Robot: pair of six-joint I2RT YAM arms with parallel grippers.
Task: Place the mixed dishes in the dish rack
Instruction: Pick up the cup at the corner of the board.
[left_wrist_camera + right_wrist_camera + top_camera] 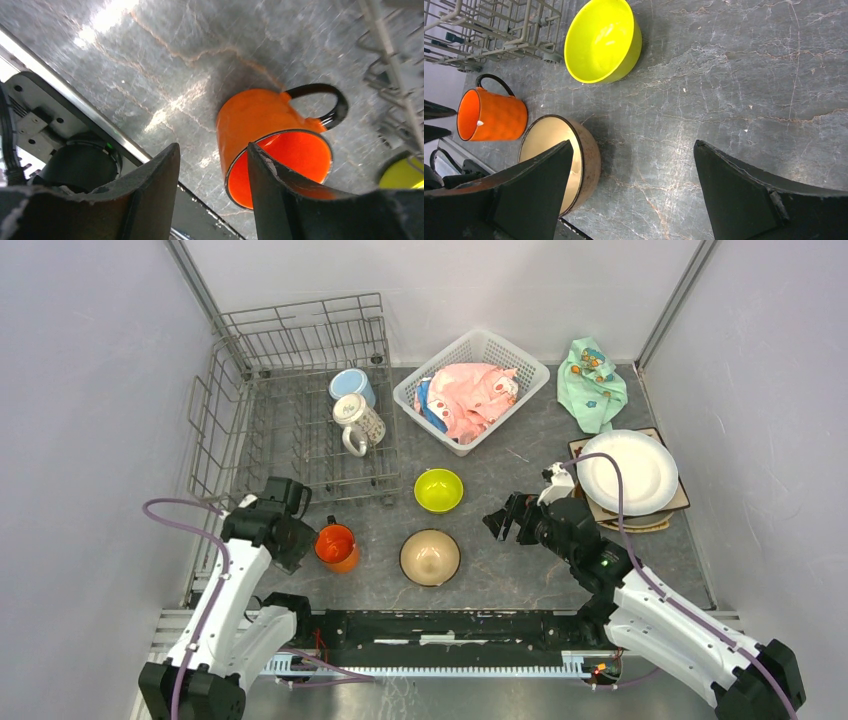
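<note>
Left arm (222, 592) and right arm (672, 628): white shells, black joints. Purple cable (214, 540) loops along each. Green LED (603, 563) on right arm. Fingers (150, 192) matte black wedges, edges scuffed.

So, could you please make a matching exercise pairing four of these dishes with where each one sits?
1 orange mug
2 light-blue mug
3 lime-green bowl
4 white plate

A inside the dish rack
B top of the plate stack
C next to the left gripper
D on the table beyond the tan bowl

Pairs: 1-C, 2-A, 3-D, 4-B
</note>
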